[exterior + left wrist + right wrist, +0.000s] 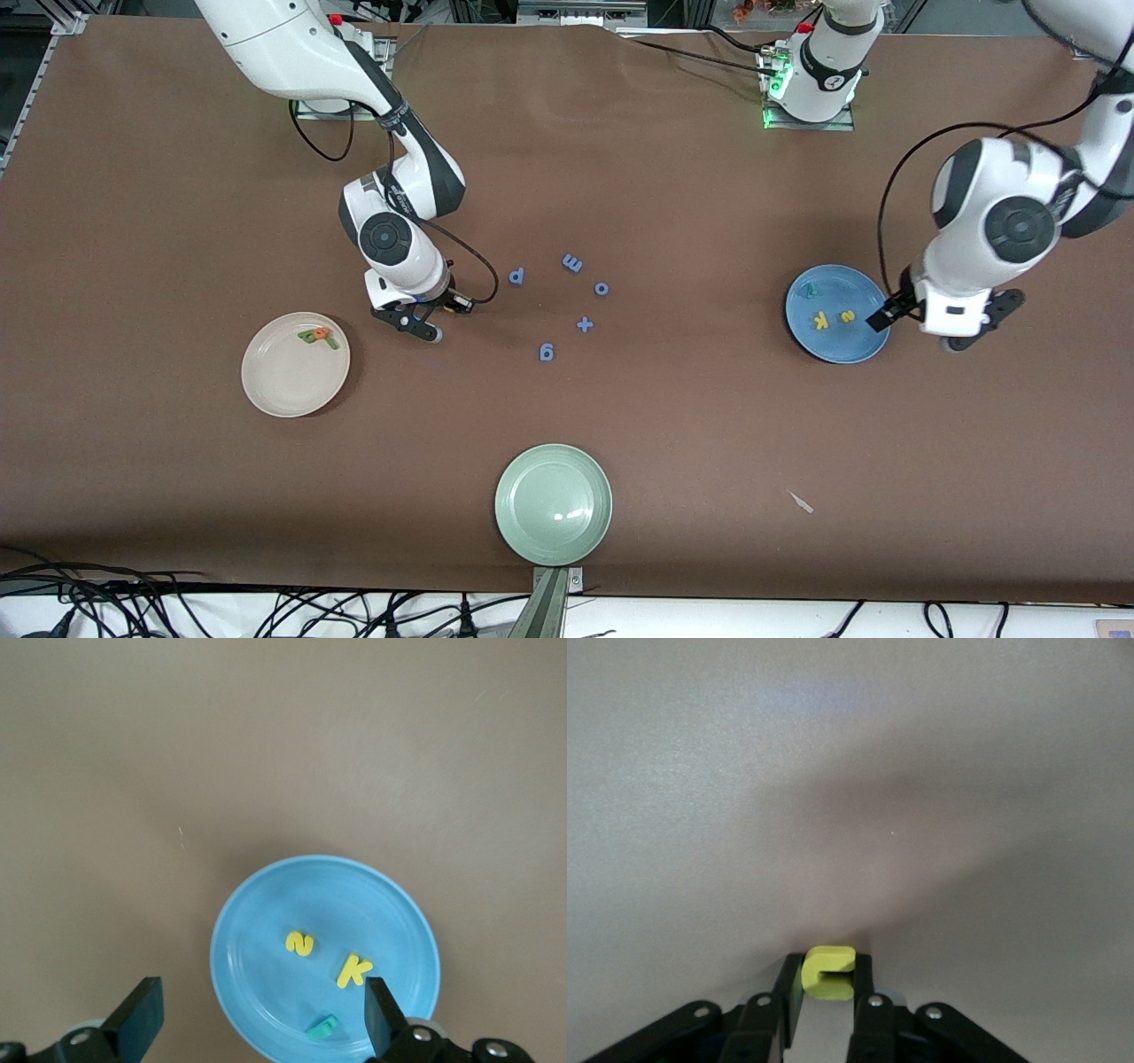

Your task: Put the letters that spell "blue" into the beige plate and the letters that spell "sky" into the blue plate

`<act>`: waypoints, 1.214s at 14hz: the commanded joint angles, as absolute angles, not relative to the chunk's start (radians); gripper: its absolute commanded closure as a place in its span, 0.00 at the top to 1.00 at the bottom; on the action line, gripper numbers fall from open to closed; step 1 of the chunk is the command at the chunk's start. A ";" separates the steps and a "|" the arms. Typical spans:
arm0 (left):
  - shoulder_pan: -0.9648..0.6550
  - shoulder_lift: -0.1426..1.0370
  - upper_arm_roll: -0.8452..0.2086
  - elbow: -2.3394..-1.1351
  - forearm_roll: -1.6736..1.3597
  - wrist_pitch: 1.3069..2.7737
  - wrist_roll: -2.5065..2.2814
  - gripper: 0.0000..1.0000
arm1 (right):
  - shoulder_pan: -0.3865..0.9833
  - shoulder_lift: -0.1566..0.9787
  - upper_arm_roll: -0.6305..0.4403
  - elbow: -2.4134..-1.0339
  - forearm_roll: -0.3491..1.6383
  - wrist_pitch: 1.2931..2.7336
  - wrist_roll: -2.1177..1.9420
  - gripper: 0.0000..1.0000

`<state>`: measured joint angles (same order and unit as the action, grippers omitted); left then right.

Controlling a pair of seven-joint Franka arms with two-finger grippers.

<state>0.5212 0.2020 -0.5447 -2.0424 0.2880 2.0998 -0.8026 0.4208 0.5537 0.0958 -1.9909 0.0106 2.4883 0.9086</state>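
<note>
Brown desk point(673, 443) carries three plates and scattered toy letters. Clock directions below are read on the front view, taken from the periwinkle letter group at desk centre.

Left arm point(1001, 213): comes down at about 3 o'clock. Left gripper point(261, 1014) hangs over the rim of the blue plate point(811, 341); jaws released, spread wide, nothing between them.

Right arm point(394, 204): comes down at about 9 o'clock. Right gripper point(826, 988) sits low over bare desk between the beige plate point(288, 377) and the periwinkle letters; jaws clenched on the yellow u point(829, 973), which shows only in the right wrist view.

Pale green plate point(540, 523): at 6 o'clock, nearest the front camera.

Beige plate: at about 8 o'clock, toward the right arm's end. It holds a tight cluster at its 1 o'clock rim: the orange e point(321, 333) lying on green pieces point(309, 337). Which green letters these are cannot be told.

Blue plate: at 3 o'clock, toward the left arm's end. It holds the yellow s point(848, 316), the yellow k point(822, 321) just beside it, and the teal y point(808, 290) apart from both, at the plate's 11 o'clock.

Periwinkle letters, loose on the desk: m point(572, 263), o point(601, 289), x point(585, 324), g point(547, 353), p point(516, 276).

Small pale scrap point(801, 501): on the desk at 5 o'clock.
</note>
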 commanded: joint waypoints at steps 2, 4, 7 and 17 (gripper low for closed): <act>0.638 0.141 -0.554 -1.994 0.126 2.074 -0.415 1.00 | 0.422 0.532 0.077 -2.002 0.005 2.487 0.881 0.05; 0.670 0.115 -0.554 -1.988 0.074 2.065 -0.321 1.00 | 0.420 0.508 0.026 -1.955 0.005 2.375 0.789 0.05; 0.706 0.120 -0.548 -1.883 0.069 1.959 -0.218 1.00 | 0.413 0.503 -0.089 -1.778 0.005 2.096 0.530 0.05; 0.338 0.065 -0.200 -1.689 -0.040 1.799 -0.160 1.00 | 0.336 0.517 -0.253 -1.769 0.049 2.138 0.106 0.57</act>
<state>0.4656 0.1140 -0.3065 -1.6896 -0.0139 1.8256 -0.1856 0.3408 0.5271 -0.2563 -1.7713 0.0142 2.1338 0.1371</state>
